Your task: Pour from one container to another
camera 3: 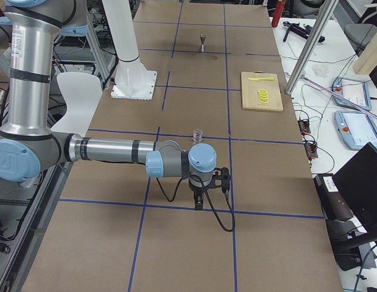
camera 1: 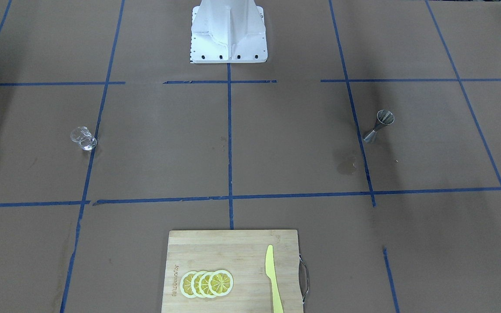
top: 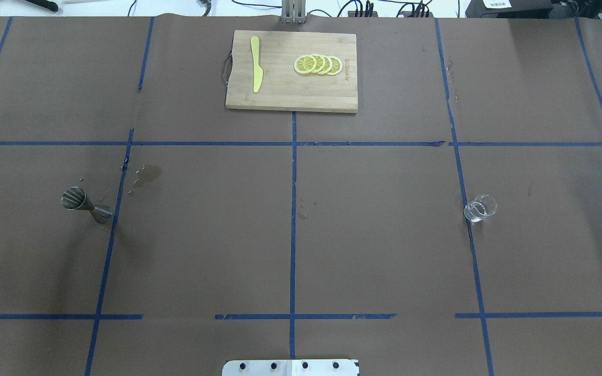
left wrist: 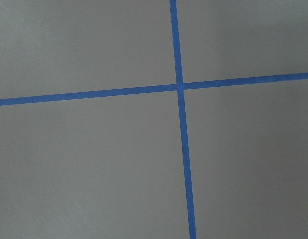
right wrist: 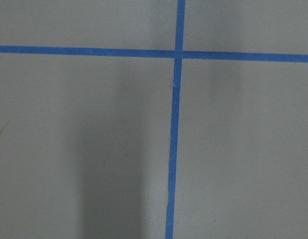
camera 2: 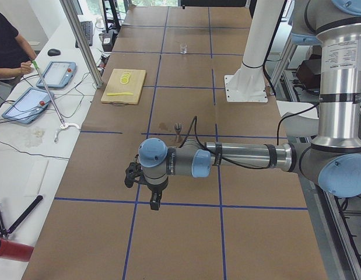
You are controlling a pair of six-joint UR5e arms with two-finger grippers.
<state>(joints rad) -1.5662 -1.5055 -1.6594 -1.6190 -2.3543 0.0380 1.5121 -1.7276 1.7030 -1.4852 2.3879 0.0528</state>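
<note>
The short clear glass cup stands upright on the brown table cover, on the robot's right side, with nothing near it. The steel hourglass jigger stands upright on the robot's left side, far from the cup. Neither gripper appears in the overhead or front views. My left gripper hangs over the table's near end in the exterior left view, short of the jigger. My right gripper hangs short of the cup in the exterior right view. I cannot tell whether either is open or shut. Both wrist views show only brown paper and blue tape.
A wooden cutting board with lemon slices and a yellow knife lies at the table's far edge. A wet stain marks the paper beside the jigger. The white robot base stands mid-table. An operator sits beside the table.
</note>
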